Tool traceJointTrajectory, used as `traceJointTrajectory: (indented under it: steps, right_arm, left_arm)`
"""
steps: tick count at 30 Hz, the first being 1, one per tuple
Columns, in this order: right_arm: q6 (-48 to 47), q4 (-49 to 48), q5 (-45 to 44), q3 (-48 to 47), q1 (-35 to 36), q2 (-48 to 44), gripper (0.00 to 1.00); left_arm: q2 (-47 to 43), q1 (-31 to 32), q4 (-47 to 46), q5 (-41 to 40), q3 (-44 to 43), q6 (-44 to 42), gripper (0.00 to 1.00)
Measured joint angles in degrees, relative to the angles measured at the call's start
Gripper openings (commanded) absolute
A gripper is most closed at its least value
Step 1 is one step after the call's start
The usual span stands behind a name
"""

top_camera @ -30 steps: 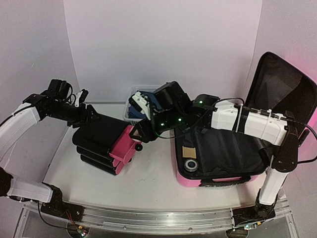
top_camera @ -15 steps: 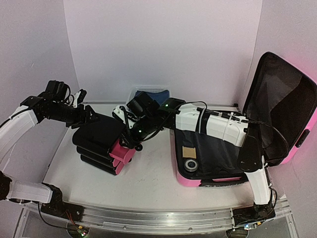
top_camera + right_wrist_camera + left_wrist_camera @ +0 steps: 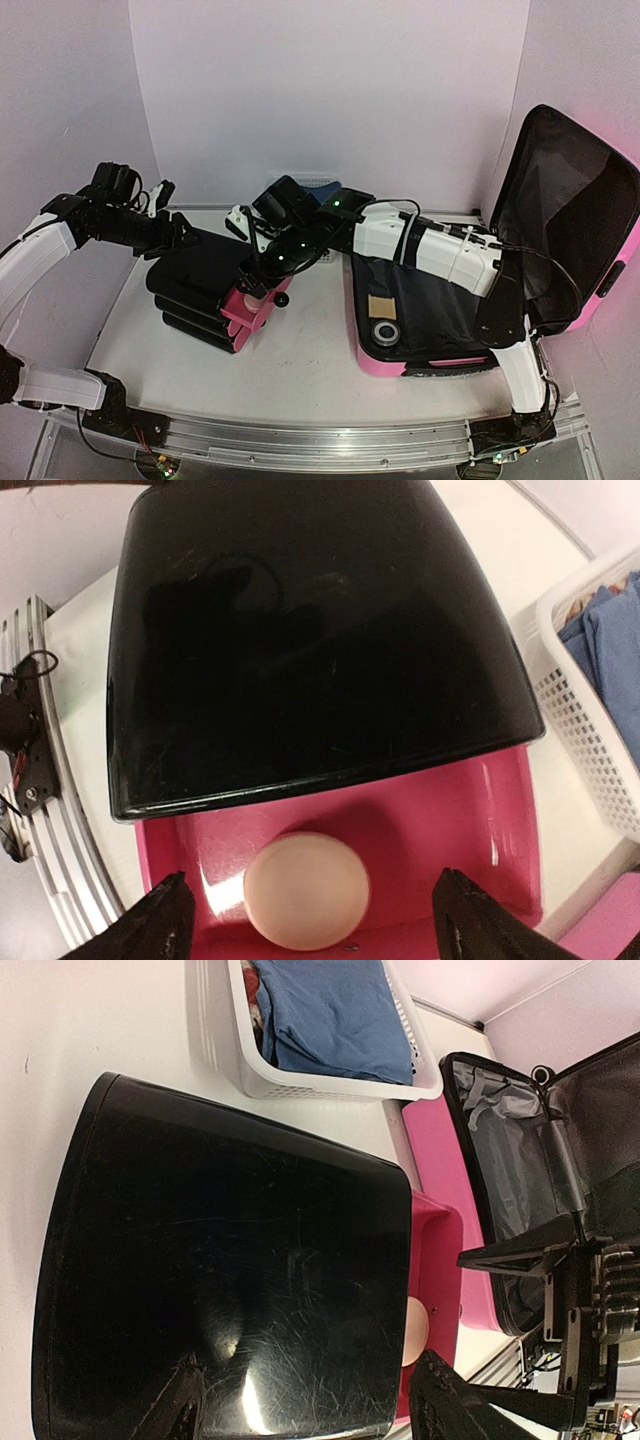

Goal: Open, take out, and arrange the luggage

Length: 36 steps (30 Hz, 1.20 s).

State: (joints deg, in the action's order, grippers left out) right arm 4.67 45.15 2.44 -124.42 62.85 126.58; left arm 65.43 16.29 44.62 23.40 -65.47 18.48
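Observation:
The luggage point(image 3: 395, 366), a glossy pink suitcase, lies open at the right with its black-lined lid point(image 3: 570, 200) standing up. Its pink side point(image 3: 440, 1150) also shows in the left wrist view. My right gripper point(image 3: 262, 272) reaches left over the pulled-out pink drawer point(image 3: 440, 820) of a black drawer unit point(image 3: 200, 270). The right gripper point(image 3: 312, 875) is open, and a pale round object point(image 3: 306, 890) lies in the drawer between its fingers, untouched. My left gripper point(image 3: 178, 232) is at the unit's back left. The left gripper point(image 3: 310, 1360) is open, over the black top point(image 3: 230, 1260).
A white mesh basket point(image 3: 300, 1085) with folded blue cloth point(image 3: 330, 1010) stands behind the drawer unit, next to the luggage. A tan square point(image 3: 379, 306) and a round ring-shaped item point(image 3: 384, 331) lie in the suitcase's lower half. The right arm spans the table's middle.
My right arm moved slightly left at the open pink drawer and lowered over it, and its jaws widened. The left arm has not moved.

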Motion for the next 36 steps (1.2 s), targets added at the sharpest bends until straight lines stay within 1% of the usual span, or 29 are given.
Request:
traceJointTrajectory:
  steps: [4,7,11,13,15,17,20,25,28,32,36]
  right_arm:
    - [0.8,2.3,-0.6,-2.7,0.0,0.2,0.87]
    - [1.8,3.1,-1.2,-2.3,0.0,-0.8,0.85]
    - [4.3,3.9,-3.7,5.2,0.0,-6.3,0.82]
    - [5.8,4.4,-5.3,9.8,0.0,-9.8,0.81]
    - [7.3,4.3,-6.7,14.0,0.0,-12.9,0.78]
    - [8.7,3.9,-7.8,17.5,0.0,-14.9,0.72]
    - [10.7,3.0,-9.6,21.9,-0.1,-15.7,0.68]
    - [13.6,-0.8,-11.1,28.9,-0.2,-15.7,0.67]
    - [14.3,-3.7,-10.5,30.4,-0.5,-15.3,0.67]
    - [15.0,-10.4,-8.5,32.1,-0.6,-15.0,0.7]
    - [15.0,-16.1,-6.9,33.0,-0.5,-14.1,0.7]
  left_arm:
    - [-0.2,-0.5,0.0,0.3,0.0,0.0,0.71]
    - [-0.2,-2.9,-0.1,1.5,0.0,0.5,0.73]
    - [0.0,-9.4,-0.1,3.1,0.0,0.5,0.74]
    - [0.9,-11.6,-0.1,2.8,0.0,-0.1,0.74]
    - [2.4,-12.2,0.0,2.2,-0.1,-1.0,0.74]
    - [4.0,-12.2,0.4,1.7,-0.2,-2.0,0.73]
    - [5.9,-12.2,0.8,0.8,-0.2,-3.2,0.73]
    - [5.9,-12.2,1.4,0.2,-0.1,-4.2,0.73]
    - [5.9,-12.2,1.5,0.2,-0.1,-4.6,0.73]
    - [5.9,-12.2,1.5,0.3,0.5,-4.8,0.72]
    - [5.9,-12.2,1.5,0.7,1.8,-4.8,0.71]
